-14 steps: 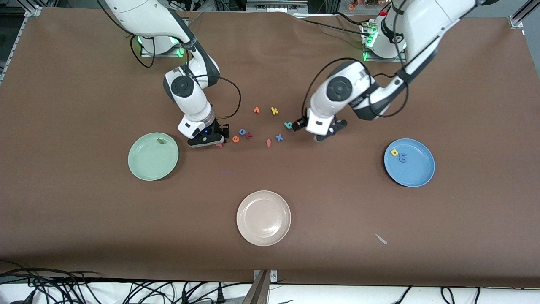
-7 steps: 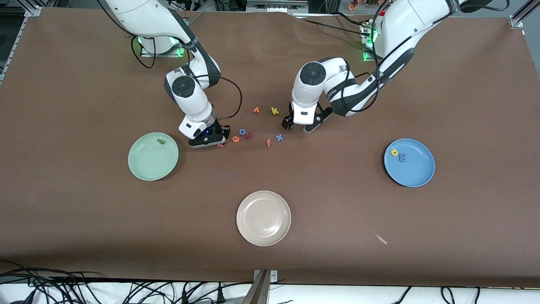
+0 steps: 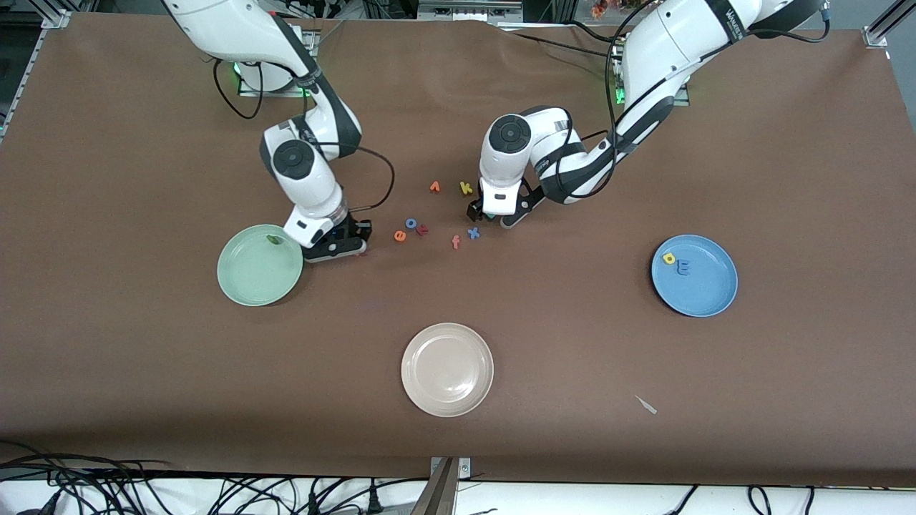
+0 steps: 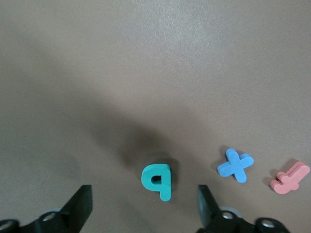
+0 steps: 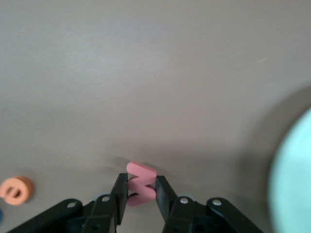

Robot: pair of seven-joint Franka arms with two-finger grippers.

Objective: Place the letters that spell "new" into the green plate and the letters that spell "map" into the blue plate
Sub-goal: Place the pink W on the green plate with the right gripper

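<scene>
My right gripper [image 5: 141, 190] is shut on the red-pink w [image 5: 141, 187], which it holds low over the table beside the green plate [image 3: 250, 282]. The green n [image 3: 273, 240] lies in that plate. The orange e [image 3: 400, 235] rests on the table among the loose letters. My left gripper [image 4: 144, 206] stands open over the teal-green p [image 4: 157, 180], a finger on either side and neither touching it. In the front view the left gripper [image 3: 491, 216] is by the letter cluster. The yellow a [image 3: 670, 258] and blue m [image 3: 683, 268] lie in the blue plate [image 3: 705, 300].
Loose letters lie mid-table: a blue o [image 3: 411, 223], a blue x [image 3: 473, 232], a salmon f [image 3: 456, 242], a yellow k [image 3: 466, 188] and an orange letter [image 3: 434, 187]. A beige plate [image 3: 447, 390] sits nearer the front camera.
The right gripper shut on the red-pink w and carried it toward the green plate. The left arm swung in over the loose letters and now stands over the teal-green p.
</scene>
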